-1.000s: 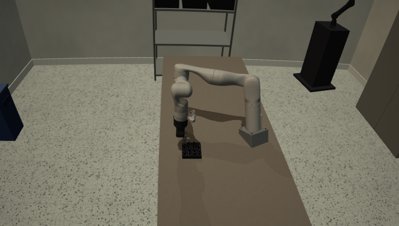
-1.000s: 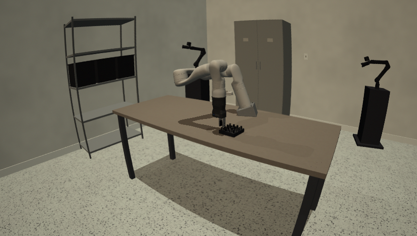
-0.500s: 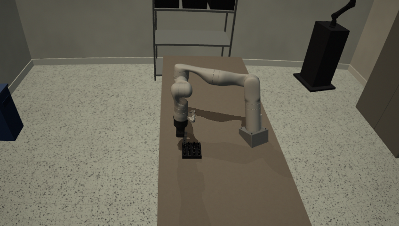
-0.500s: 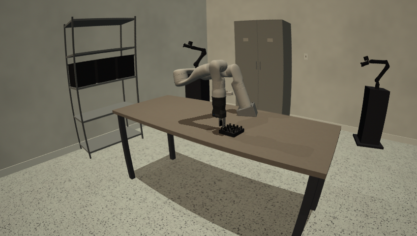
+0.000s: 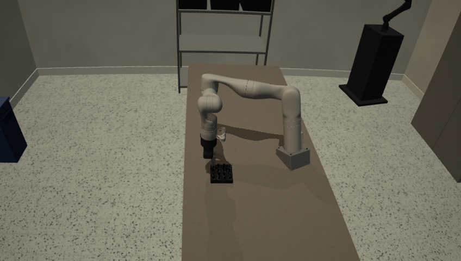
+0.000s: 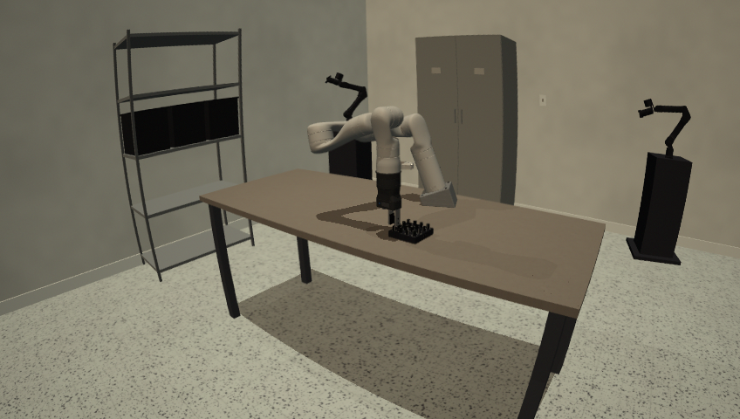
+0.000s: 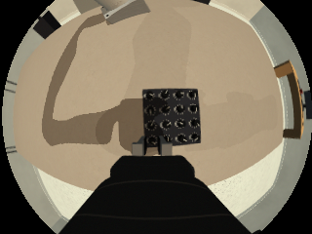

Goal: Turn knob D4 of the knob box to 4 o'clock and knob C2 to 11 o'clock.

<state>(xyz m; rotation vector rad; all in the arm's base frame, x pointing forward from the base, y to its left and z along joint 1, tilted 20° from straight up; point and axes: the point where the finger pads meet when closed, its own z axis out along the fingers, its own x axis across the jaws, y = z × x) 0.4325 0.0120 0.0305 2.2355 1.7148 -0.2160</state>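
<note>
wrist view: knob box [image 5: 221, 181] [image 6: 414, 238] [image 7: 172, 117] just beyond the gripper [image 5: 213, 159] [image 6: 394, 223] [image 7: 152, 142].

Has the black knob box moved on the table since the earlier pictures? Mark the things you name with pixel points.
No. In the top and exterior views, the knob box [image 5: 221, 181] [image 6: 414, 239] [image 7: 158, 117] sits at the same place against the table's edges [image 5: 185, 206] [image 6: 384, 265].
</note>
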